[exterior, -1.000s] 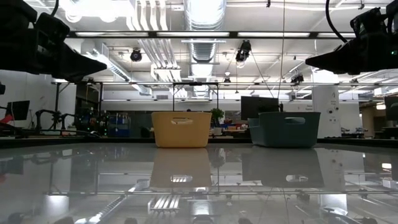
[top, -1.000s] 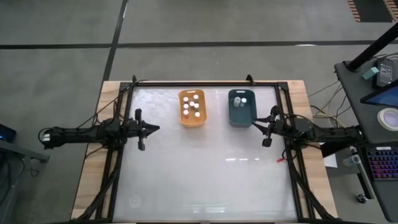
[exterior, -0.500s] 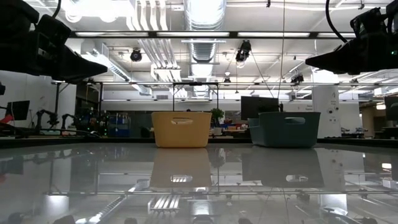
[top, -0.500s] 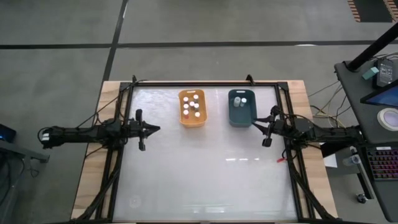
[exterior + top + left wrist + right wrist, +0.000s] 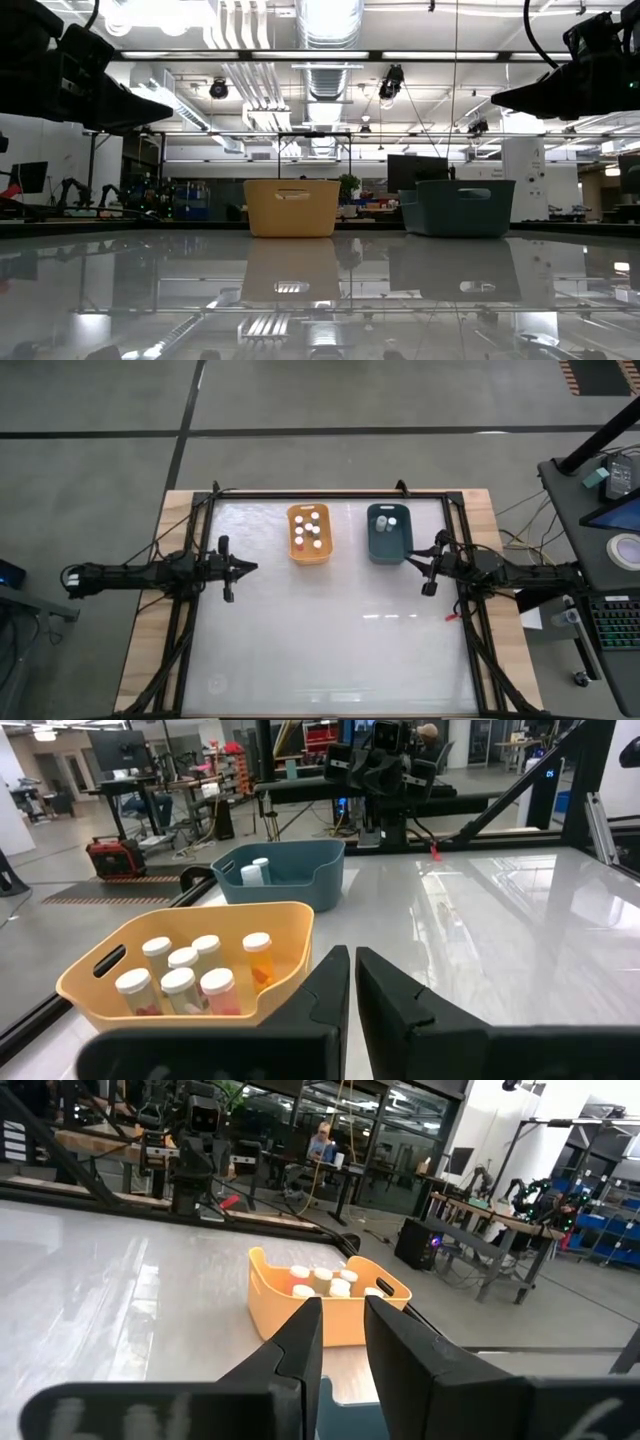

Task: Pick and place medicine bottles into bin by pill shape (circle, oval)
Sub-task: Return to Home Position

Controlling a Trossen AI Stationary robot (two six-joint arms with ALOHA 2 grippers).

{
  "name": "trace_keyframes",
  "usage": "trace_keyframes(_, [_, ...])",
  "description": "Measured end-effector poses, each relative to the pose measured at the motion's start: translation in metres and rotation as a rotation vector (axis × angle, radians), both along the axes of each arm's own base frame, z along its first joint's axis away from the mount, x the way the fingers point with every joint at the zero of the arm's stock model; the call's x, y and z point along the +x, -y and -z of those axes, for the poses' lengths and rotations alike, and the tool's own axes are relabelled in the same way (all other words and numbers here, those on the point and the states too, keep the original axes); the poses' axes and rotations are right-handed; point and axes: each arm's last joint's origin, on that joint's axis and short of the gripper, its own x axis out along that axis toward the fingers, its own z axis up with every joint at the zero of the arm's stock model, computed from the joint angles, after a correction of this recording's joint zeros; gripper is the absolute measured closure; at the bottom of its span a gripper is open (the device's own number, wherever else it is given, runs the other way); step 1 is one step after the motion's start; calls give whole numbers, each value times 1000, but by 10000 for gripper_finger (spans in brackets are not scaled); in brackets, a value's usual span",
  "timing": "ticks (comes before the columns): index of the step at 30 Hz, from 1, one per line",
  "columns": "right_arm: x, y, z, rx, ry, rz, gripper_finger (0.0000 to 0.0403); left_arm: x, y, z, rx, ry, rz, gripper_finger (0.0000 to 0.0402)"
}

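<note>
Medicine bottles (image 5: 309,531), white-capped: a cluster stands upright in the yellow bin (image 5: 310,560), ahead of the left claw (image 5: 250,566) and off to its side. Two more stand in the teal bin (image 5: 389,559), just ahead of and below the right claw (image 5: 412,559). None shows on the open table (image 5: 320,650), so you may judge the sorting done. Left claw: fingers all but closed, a mere slit between them, holding nothing. Right claw: fingers parted a little, empty. Both hang well above the glass, tips facing each other across it. Step in hand, the return to rest: draw each arm straight back along its own line and do not dip. Lift the right claw clear before any swing, since the teal rim lies closest beneath its tips. Surroundings: black frame rails (image 5: 180,640) run behind each claw beside the arms, and a keyboard (image 5: 612,622) sits far behind the right claw. Neither looks to lie in the path.
</note>
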Motion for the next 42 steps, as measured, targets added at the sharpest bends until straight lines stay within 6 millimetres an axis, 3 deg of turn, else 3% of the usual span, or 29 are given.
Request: trace_keyframes(42, [0, 0, 0, 0, -1, 0, 324, 0, 0, 0, 0, -5, 0, 395])
